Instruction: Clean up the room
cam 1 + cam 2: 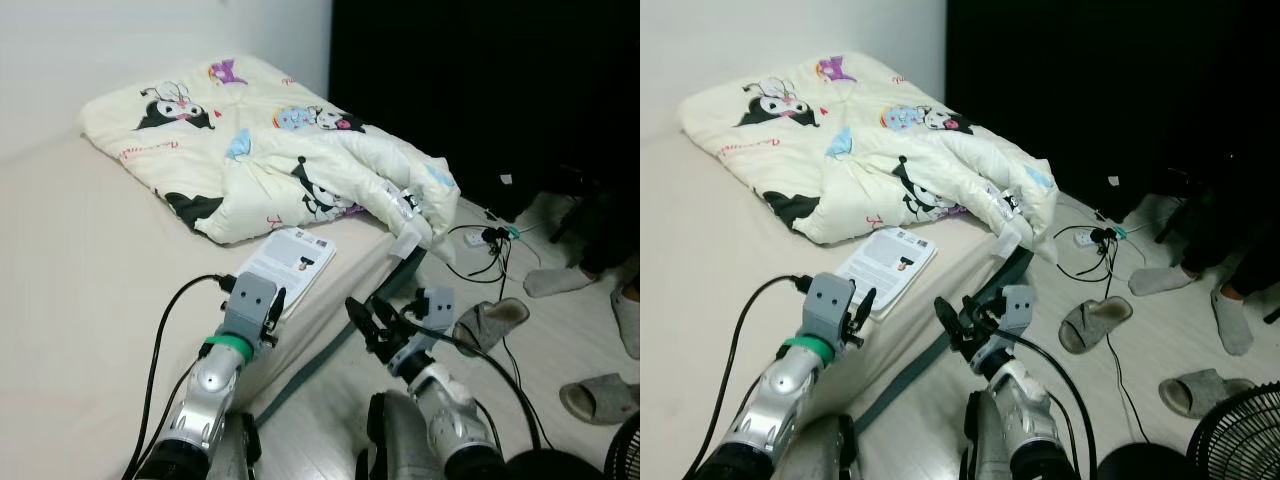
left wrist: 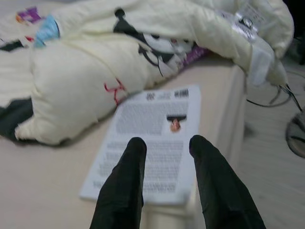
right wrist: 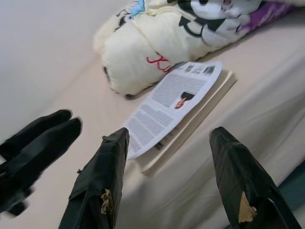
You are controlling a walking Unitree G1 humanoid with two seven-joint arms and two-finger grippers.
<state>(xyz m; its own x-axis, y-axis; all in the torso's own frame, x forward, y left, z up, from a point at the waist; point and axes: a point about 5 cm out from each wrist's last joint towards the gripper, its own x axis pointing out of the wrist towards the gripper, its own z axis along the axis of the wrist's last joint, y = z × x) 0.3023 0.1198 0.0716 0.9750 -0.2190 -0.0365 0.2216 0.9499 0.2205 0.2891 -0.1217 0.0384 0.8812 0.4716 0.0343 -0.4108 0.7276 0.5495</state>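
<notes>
A: One book (image 1: pixel 288 262) lies on the bed (image 1: pixel 80 260), close to its edge and just beside the rolled end of the comforter (image 1: pixel 300 165). It is a white paperback with the back cover up: lines of small text, a small portrait photo, and barcodes near one corner. In the right wrist view its cream page edges show along the side.

B: And where are the two grippers?

A: The left gripper (image 1: pixel 272 303) hovers over the near end of the book, and its two black fingers (image 2: pixel 125 183) are spread with a gap between them. The right gripper (image 1: pixel 366 318) is off the side of the bed, above the floor (image 1: pixel 560 330), and its fingers (image 3: pixel 102 183) are also spread wide, holding nothing.

B: What do the head views add?

A: They show the floor side. There are two grey slippers (image 1: pixel 492 322) and a white power strip (image 1: pixel 478 238) with black cables. The feet of a person (image 1: pixel 1160 280) in grey socks are there too, and a black fan (image 1: pixel 1240 440) stands at the corner. The wrist views show little of this, but they give the print on the book more clearly. The right wrist view shows also the left gripper beside the book.

B: And the comforter?

A: One, cream, with cartoon characters on it, bunched at the far end of the bed.
</notes>
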